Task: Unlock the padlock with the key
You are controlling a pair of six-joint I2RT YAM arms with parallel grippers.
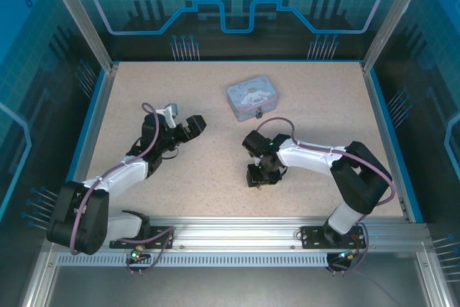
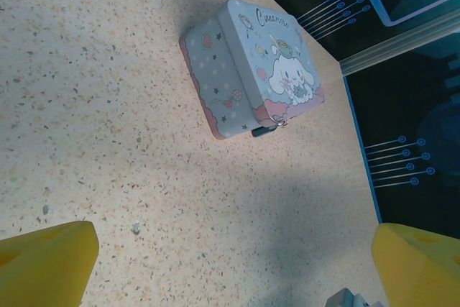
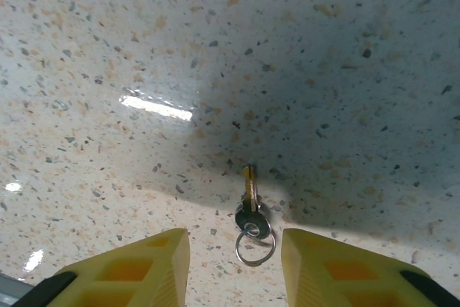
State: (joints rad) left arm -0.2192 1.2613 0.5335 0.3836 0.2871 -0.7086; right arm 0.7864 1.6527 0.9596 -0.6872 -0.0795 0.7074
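Between parted jaws of right gripper (image 3: 234, 249), on bench (image 3: 215, 48): key (image 3: 249, 203) with ring, untouched. Wide apart, cropped at frame edge: jaws of left gripper (image 2: 233, 246). At front of tin (image 2: 251, 70): padlock (image 2: 263, 131), barely discernible.

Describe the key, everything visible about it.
The key is tiny, with a brassy blade, a round silvery head and a thin wire ring through the head. It lies flat on the speckled table, in shadow, with the blade pointing away from the wrist camera. It sits in the gap between the right gripper's yellow jaws, which stand apart on either side without touching it. Only the table touches it.
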